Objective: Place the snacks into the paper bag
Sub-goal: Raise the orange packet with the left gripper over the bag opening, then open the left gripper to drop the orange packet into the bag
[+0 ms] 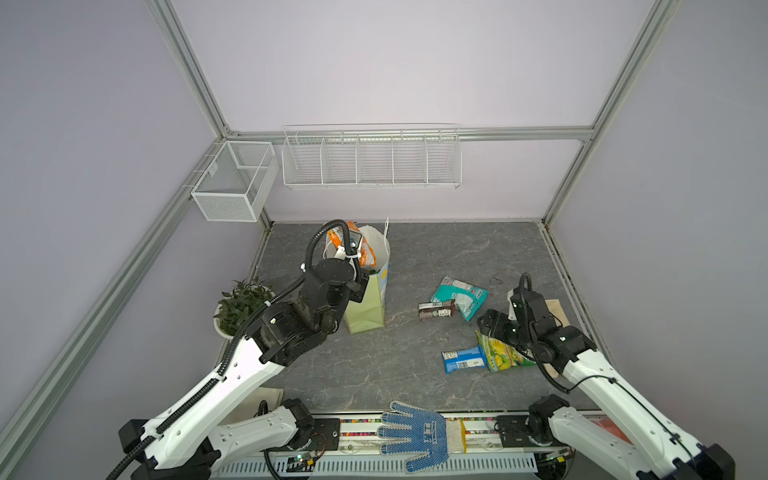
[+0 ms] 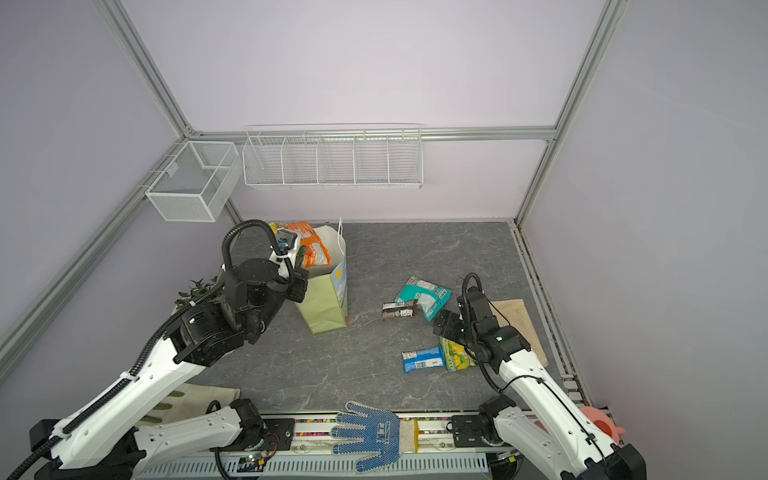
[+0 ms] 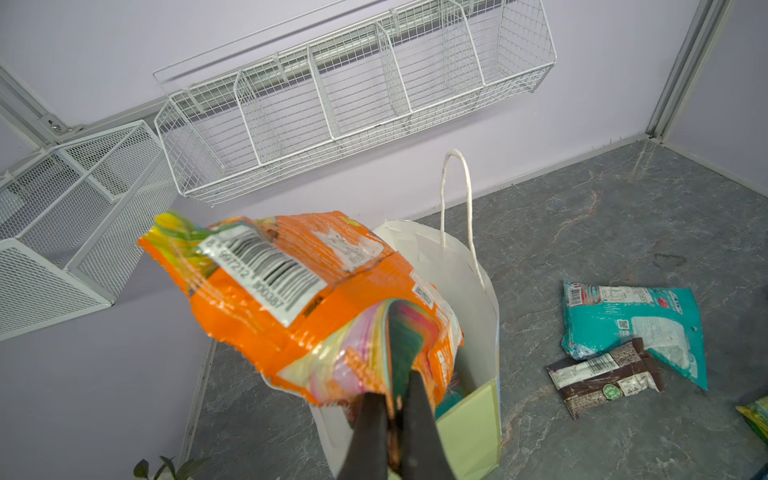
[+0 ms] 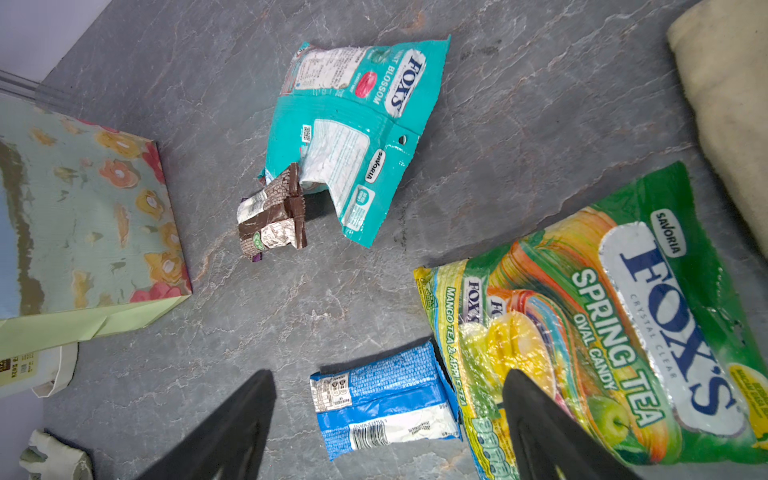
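Your left gripper [image 3: 395,399] holds the orange packet [image 3: 291,291] over the paper bag [image 3: 457,266]; four snacks [image 1: 457,295] lie right of it, right gripper [image 4: 390,374] wide.

We see two matching arms in both top views. The left arm [image 1: 232,374] wears glossy white shells dotted with small dark screw holes, joined by blocky matte black joint housings [image 1: 291,324]. A ribbed black cable hose [image 1: 308,253] runs along it, cinched by white zip ties [image 1: 349,254]. The right arm [image 1: 598,374] carries a thin black cable [image 1: 544,374]. The left gripper [image 3: 395,390] and right gripper [image 4: 390,374] have flat, tapering black fingers [image 4: 232,428]. Black base plates [image 1: 328,430] show screws.
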Controlling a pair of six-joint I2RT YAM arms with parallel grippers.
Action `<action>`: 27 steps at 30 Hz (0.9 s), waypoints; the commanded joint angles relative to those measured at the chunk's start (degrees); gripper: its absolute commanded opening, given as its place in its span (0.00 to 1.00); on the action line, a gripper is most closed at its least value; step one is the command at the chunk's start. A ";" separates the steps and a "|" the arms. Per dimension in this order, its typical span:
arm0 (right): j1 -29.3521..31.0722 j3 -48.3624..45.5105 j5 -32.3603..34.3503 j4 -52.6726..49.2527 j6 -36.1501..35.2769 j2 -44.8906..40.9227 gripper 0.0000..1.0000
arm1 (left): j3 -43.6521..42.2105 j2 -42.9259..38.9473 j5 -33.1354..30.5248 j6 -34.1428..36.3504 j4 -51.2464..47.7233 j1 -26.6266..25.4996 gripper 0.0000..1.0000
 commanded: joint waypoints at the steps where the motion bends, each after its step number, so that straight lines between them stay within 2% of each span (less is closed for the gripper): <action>1: 0.38 0.98 0.64 0.14 -0.10 0.53 0.89 | 2.52 0.22 1.72 -0.25 0.76 1.40 0.00; 8: 0.35 1.08 0.64 0.14 -0.24 0.67 0.89 | 2.55 1.34 4.33 -0.90 0.49 3.96 0.00; 24: 0.38 0.63 0.90 -0.37 -0.41 0.15 0.88 | 3.91 2.47 4.55 -1.18 0.26 5.08 0.00; 25: 0.34 0.62 0.90 -0.35 -0.38 0.14 0.88 | 4.00 2.49 4.43 -1.31 0.21 5.20 0.01; 27: 0.38 0.64 0.90 -0.40 -0.45 0.13 0.89 | 3.96 2.33 4.43 -1.37 0.24 5.21 0.09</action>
